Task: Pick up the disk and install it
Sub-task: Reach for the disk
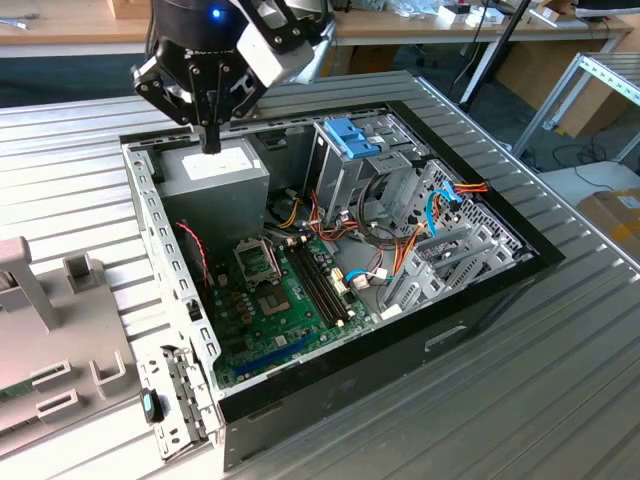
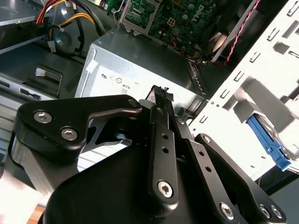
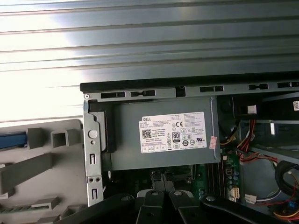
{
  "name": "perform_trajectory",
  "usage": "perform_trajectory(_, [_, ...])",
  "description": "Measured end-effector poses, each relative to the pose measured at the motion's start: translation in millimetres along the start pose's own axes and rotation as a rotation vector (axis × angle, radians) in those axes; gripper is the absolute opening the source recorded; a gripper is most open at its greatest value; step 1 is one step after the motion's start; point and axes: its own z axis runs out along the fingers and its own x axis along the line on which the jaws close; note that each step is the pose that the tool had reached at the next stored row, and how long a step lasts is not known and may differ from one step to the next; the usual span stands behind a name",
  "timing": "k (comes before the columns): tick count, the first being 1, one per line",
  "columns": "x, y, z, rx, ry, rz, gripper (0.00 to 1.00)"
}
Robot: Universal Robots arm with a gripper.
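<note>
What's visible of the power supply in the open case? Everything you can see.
The power supply is a grey sheet-metal box with a white printed label on its upward face. It lies flat in a corner of the open computer case, tight against its wall, with coloured wires bunched at one end. The gripper hangs just above the label, fingers shut and empty. Whether it touches cannot be told.
</note>
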Motion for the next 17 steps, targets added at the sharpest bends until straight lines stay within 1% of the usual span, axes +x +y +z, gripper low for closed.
perform_trajectory(10, [9.4, -0.7, -0.2, 0.0, -0.0001, 0.0, 0.11])
perform_trajectory(14, [15.4, -1.2, -0.4, 0.0, 0.0, 0.0, 0.11])
perform_trajectory(17, [17.2, -1.3, -0.5, 0.0, 0.0, 0.0, 0.11])
